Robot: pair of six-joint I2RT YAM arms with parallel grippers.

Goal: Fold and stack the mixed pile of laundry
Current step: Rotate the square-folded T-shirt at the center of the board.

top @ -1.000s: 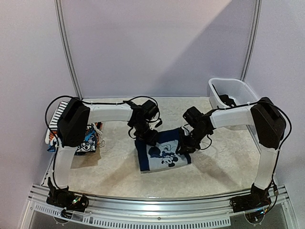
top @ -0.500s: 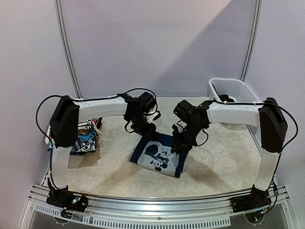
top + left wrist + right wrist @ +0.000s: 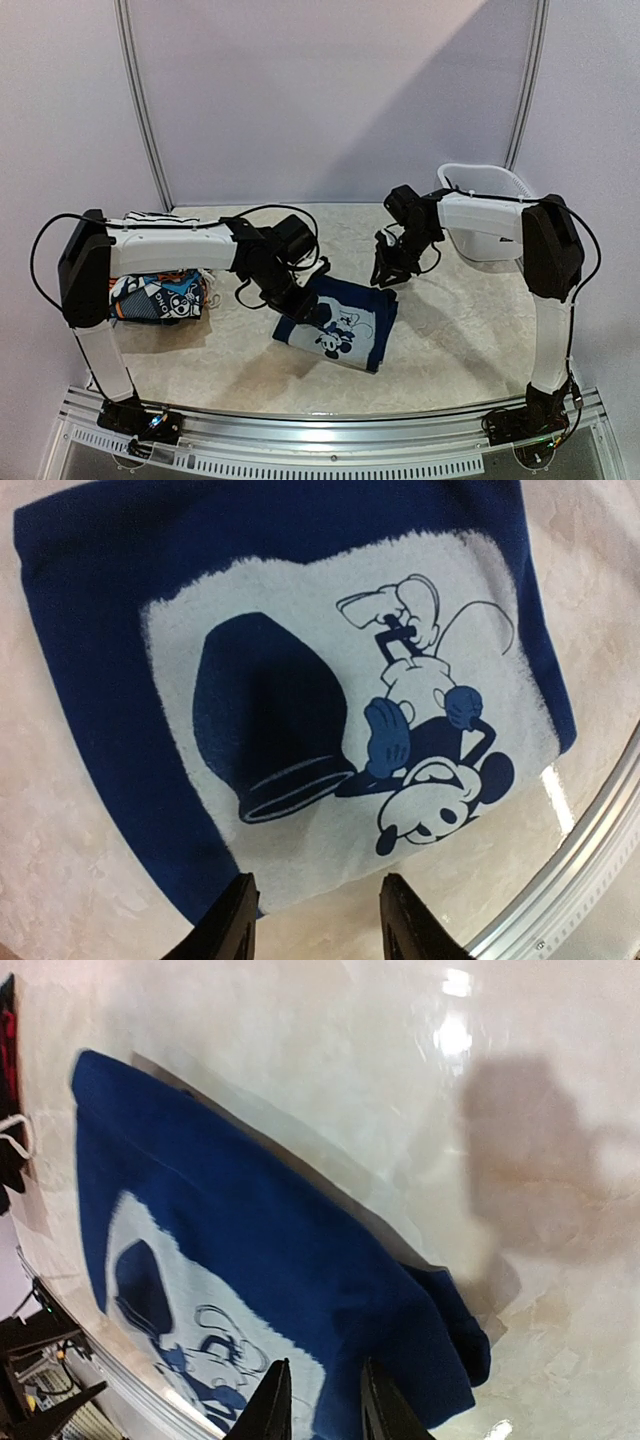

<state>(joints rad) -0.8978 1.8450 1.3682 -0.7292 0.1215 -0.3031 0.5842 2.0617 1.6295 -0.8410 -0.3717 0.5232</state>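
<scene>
folded navy Mickey tee (image 3: 338,325) lying flat mid-table, left gripper (image 3: 318,885) over one edge, fingers apart and empty, right gripper (image 3: 323,1370) near the far edge, fingers just slightly apart, holding nothing, white tub (image 3: 480,180) far right, contents hidden behind the arm, folded clothes stack (image 3: 160,297) far left

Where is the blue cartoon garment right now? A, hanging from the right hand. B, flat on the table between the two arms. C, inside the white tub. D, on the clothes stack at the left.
B: the blue cartoon garment lies folded on the table, apart from the white tub and the clothes stack.
</scene>
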